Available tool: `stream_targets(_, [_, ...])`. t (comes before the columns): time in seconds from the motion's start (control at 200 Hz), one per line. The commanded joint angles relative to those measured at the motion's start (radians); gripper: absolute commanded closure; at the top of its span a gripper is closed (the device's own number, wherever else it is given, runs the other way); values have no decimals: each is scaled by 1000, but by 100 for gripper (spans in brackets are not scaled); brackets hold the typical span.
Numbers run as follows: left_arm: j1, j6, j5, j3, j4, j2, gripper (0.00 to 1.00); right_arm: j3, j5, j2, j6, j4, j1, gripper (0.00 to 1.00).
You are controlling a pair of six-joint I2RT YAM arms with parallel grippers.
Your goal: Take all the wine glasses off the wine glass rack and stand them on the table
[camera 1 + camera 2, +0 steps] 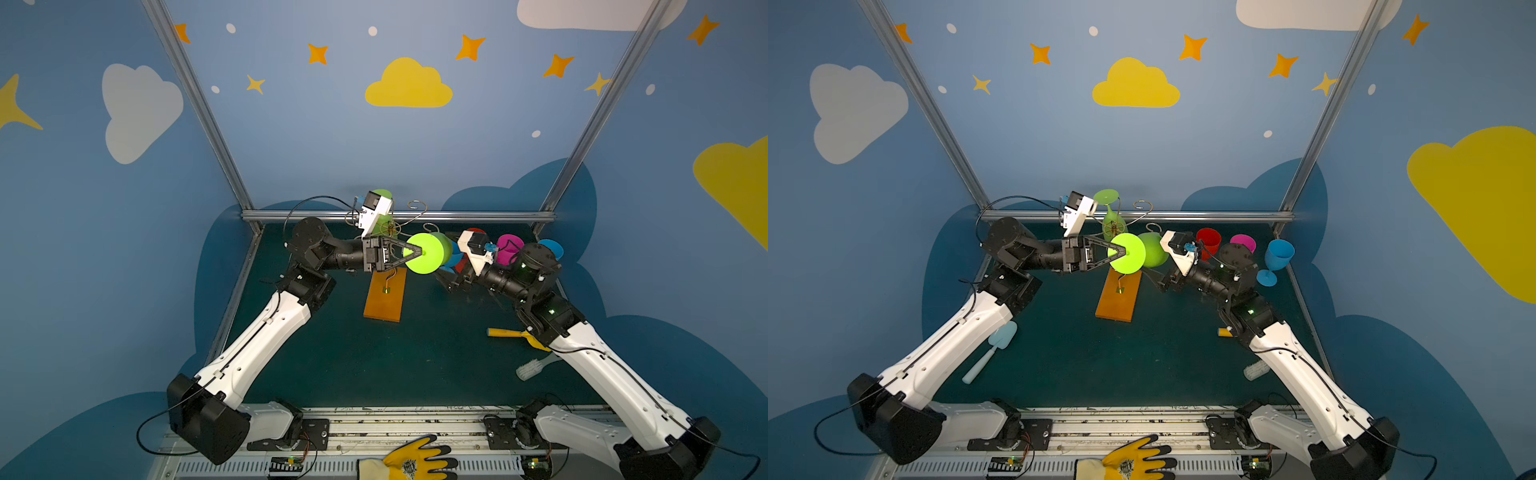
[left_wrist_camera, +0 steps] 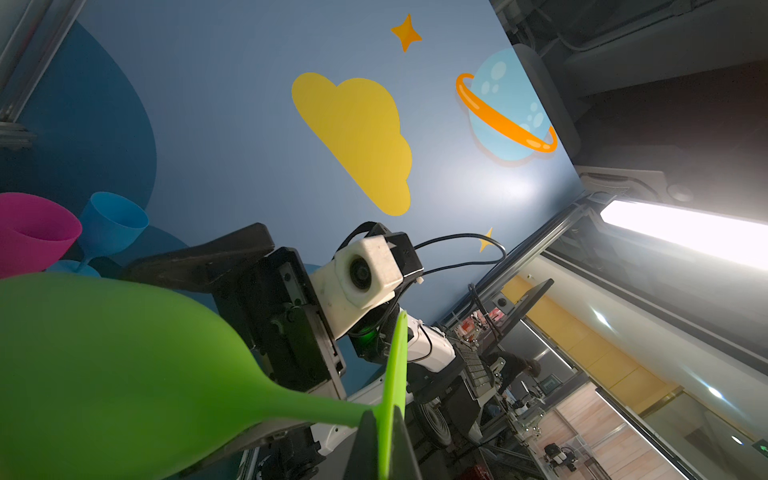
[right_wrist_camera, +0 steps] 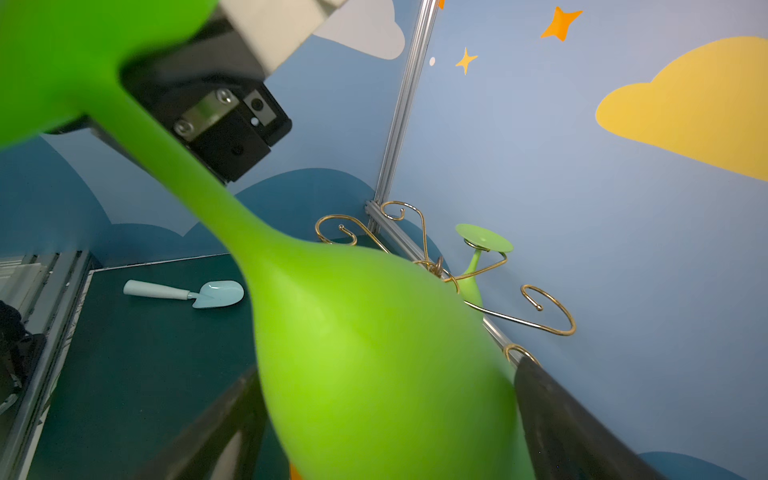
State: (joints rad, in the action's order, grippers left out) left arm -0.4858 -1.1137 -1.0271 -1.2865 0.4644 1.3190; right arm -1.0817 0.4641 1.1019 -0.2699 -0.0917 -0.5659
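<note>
Room: blue cloud-painted walls (image 1: 311, 137).
Surface (image 1: 415, 365): dark green.
Wine glasses: two green (image 1: 1156, 249) (image 1: 1105, 195), one red (image 1: 1208, 241), one pink (image 1: 1243, 242), two blue (image 1: 1280, 253).
My left jaws: grip one green glass (image 2: 124, 353).
My right jaws: open.

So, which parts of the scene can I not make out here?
Held green glass: rim cut off by the right wrist view's edge.
Right gripper: the bowl blocks its inner faces, so touch is unclear.
Wine glass rack: in a top view the left gripper hides part of its stem.
Yellow tool: head partly under the right arm.
</note>
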Motion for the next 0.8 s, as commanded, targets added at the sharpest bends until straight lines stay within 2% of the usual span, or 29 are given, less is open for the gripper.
stream_targets(0.0, [-7, -33, -23, -19, 77, 7, 97, -49, 18, 15, -6, -39, -3, 9])
stream_targets(0.225, [-13, -91, -31, -22, 145, 21, 97, -70, 6, 49, 8, -32, -4, 11])
stream_targets(0.451, [-15, -135, -35, -31, 195, 28, 97, -71, -6, 38, 13, 10, -5, 25])
stream_targets(0.506, [-14, -151, -36, -35, 213, 29, 97, -72, -5, 33, 12, 25, -7, 24])
stream_targets(0.561, [-16, -163, -37, -36, 229, 29, 97, -72, -16, 30, 15, 35, -8, 14])
stream_targets(0.601, [-16, -167, -39, -38, 232, 29, 97, -72, -25, 31, 15, 42, -8, 10])
stream_targets(0.796, [-19, -184, -45, -45, 242, 29, 96, -75, -35, 45, 6, 56, -10, 9])
